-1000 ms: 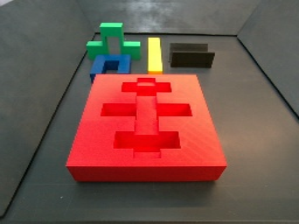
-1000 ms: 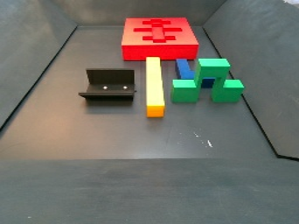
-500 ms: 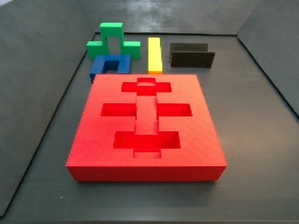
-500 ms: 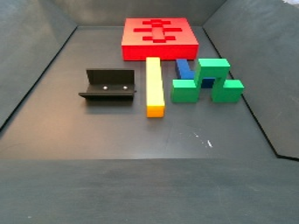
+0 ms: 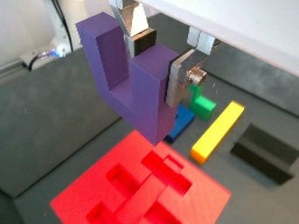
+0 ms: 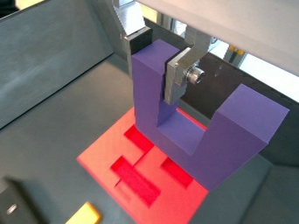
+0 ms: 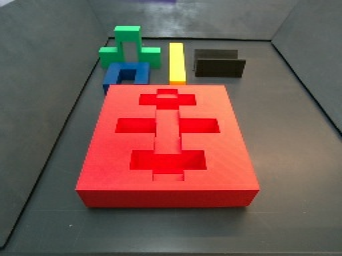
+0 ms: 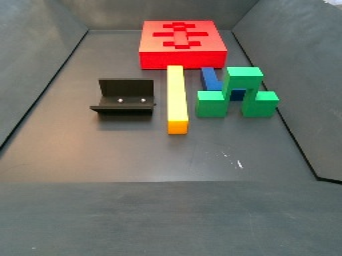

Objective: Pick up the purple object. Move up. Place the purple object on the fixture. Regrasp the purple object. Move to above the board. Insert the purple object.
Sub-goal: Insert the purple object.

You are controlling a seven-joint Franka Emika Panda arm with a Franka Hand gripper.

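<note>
The tool grips the purple object by one prong, high above the board and barely showing in one side view; judging by this, it is held over the cut-outs ready for insertion. The fixture stands bare on the floor beside the yellow bar. No writing or labels are readable.

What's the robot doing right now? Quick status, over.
Gripper shut on purple object, seen in both wrist views, barely showing in one side view. Hanging above the board. Cut-outs look unobstructed.
</note>
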